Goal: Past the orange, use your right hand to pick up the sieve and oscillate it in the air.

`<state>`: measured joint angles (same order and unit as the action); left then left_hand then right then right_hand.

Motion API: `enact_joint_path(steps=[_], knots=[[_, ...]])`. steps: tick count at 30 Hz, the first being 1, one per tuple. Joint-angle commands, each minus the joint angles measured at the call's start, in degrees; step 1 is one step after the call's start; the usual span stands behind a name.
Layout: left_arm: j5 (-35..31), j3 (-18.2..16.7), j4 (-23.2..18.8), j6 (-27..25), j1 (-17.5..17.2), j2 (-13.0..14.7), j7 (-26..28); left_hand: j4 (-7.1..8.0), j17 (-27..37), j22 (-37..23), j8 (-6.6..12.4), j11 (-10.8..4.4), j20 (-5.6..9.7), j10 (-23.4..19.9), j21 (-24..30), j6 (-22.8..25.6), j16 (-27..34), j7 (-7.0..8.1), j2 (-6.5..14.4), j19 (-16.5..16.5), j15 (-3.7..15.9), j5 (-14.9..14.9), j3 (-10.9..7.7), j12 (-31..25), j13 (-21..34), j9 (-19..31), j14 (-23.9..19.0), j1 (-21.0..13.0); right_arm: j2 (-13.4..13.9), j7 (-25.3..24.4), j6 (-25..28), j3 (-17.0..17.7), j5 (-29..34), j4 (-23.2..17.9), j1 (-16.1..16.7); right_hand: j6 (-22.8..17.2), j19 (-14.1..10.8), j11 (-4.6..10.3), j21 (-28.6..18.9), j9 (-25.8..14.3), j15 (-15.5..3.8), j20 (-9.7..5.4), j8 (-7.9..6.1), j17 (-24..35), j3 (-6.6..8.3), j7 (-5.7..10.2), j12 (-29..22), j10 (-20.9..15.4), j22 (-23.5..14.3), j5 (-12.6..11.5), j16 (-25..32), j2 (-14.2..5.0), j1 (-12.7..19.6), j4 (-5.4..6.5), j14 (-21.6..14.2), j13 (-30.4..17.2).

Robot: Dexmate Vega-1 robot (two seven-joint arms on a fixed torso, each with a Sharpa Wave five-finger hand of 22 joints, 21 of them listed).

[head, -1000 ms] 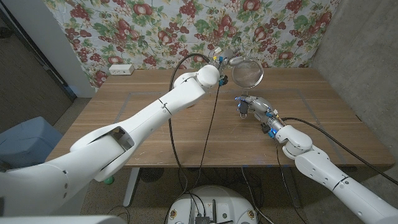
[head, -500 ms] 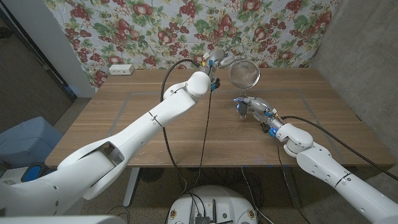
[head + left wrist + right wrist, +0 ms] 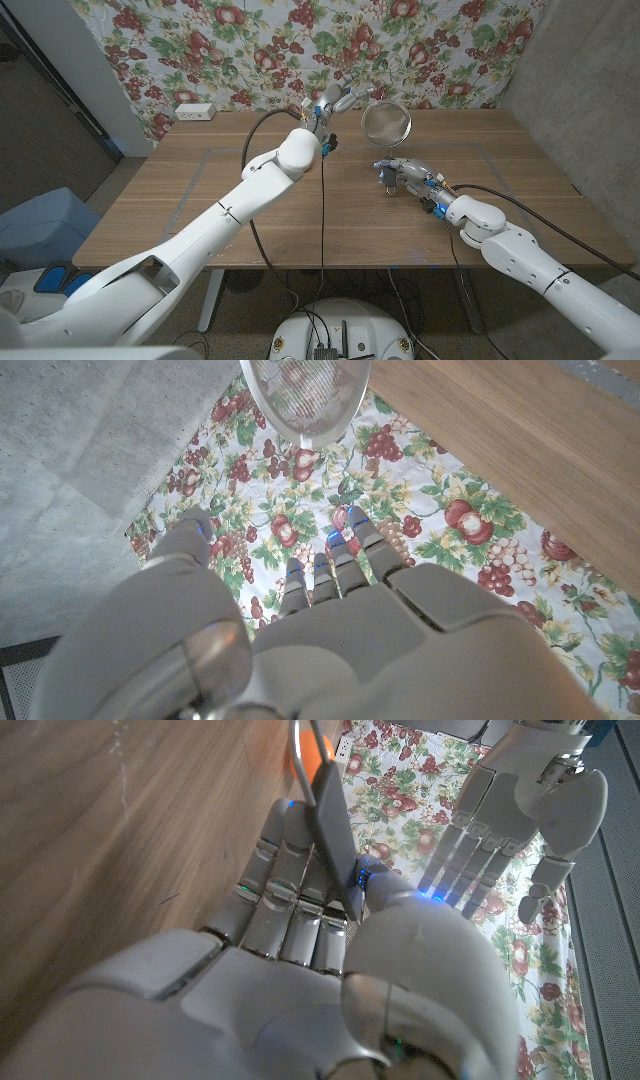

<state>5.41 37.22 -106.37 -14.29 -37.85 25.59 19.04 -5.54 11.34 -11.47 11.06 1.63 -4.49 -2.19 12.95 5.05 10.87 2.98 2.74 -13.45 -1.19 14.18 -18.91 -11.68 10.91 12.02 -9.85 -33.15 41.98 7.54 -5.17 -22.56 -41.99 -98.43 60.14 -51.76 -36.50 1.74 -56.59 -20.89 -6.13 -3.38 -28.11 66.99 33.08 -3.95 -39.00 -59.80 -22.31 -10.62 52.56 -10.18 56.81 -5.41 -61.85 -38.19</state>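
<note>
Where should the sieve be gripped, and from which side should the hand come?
Grip the sieve by its handle, coming from the robot's side. The handle is a flat, narrow strip that fingers and thumb can clamp; the round mesh end gives no firm hold. The right hand holds it this way now.

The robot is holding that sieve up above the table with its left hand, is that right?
Not quite. The right hand holds the sieve up above the table; the right wrist view shows its fingers closed around the handle. The left hand is only beside it, fingers spread.
</note>
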Motion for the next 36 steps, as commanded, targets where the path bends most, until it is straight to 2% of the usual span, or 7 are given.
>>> enact_joint_path(steps=[1, 9, 20, 36], knots=[[3.37, -6.01, -2.58, 5.65, -7.43, 2.59, 2.35, 0.42, 0.11, -0.14, 0.53, -0.19, -0.01, -1.45, 0.42, 1.35, 0.71, 0.25, 0.88, -0.79, 0.11, -0.24, -0.53, -0.6, 0.14, -0.25, -0.76, 0.71, 3.53, 2.56, 4.21, -0.19, -0.98, -1.7, -1.33, -0.22, 0.34, 4.61, -0.77, -0.42, -6.54, -4.97, 0.11, 0.82, 0.76, 0.68, -0.87, -5.63, 0.06, -0.33, 0.41, -0.45, 0.09, 0.44, -4.74, -0.91], [6.87, -9.26, -3.09, 6.47, -10.75, 3.66, 2.9, 0.57, 0.1, -0.15, 0.5, 0.13, -0.09, -1.67, 0.44, 1.8, 0.68, 0.12, 1.9, -0.75, -0.09, -0.45, -0.91, -0.6, 0.09, -0.56, -0.75, 1.17, 6.16, 4.11, 8.07, -0.46, -1.06, -3.56, -3.19, -0.49, 0.58, 4.55, -1.63, -0.72, -6.57, -4.93, 0.26, 1.85, 0.79, 0.49, -1.34, -5.68, 0.26, -0.36, 0.76, -0.5, 0.2, 0.26, -5.03, -1.92], [10.05, -12.32, -3.36, 7.16, -14.21, 4.85, 4.31, 0.62, 0.05, -0.15, 0.48, 0.41, -0.02, -1.65, 0.41, 2.23, 0.6, 0.0, 2.42, -0.61, -0.21, -0.7, -1.09, -0.51, 0.06, -0.81, -0.67, 1.68, 8.7, 9.74, 14.01, -1.47, -3.53, -3.24, -6.97, -0.95, 0.49, 4.35, -2.79, -0.73, -6.56, -4.64, 0.64, 2.73, 0.92, -0.12, -1.39, -6.09, 0.52, -0.34, 1.42, -0.58, 0.52, -0.1, -5.68, -2.01], [11.84, -12.88, -2.34, 7.76, -14.29, 5.37, 4.36, 0.6, -0.03, -0.15, 0.22, 0.93, 0.13, -1.33, 0.28, 2.28, 0.41, -0.18, 2.94, -0.17, -0.14, -1.13, -1.24, -0.28, 0.02, -1.12, -0.32, 2.57, 11.84, 12.57, 20.12, -2.89, -2.89, -3.78, -10.55, -1.21, 0.83, 4.24, -4.29, -1.06, -6.51, -4.55, 1.27, 3.17, 1.11, -0.71, -1.35, -6.43, 1.01, -0.22, 2.05, -0.58, 0.76, -0.43, -5.9, -2.05]])
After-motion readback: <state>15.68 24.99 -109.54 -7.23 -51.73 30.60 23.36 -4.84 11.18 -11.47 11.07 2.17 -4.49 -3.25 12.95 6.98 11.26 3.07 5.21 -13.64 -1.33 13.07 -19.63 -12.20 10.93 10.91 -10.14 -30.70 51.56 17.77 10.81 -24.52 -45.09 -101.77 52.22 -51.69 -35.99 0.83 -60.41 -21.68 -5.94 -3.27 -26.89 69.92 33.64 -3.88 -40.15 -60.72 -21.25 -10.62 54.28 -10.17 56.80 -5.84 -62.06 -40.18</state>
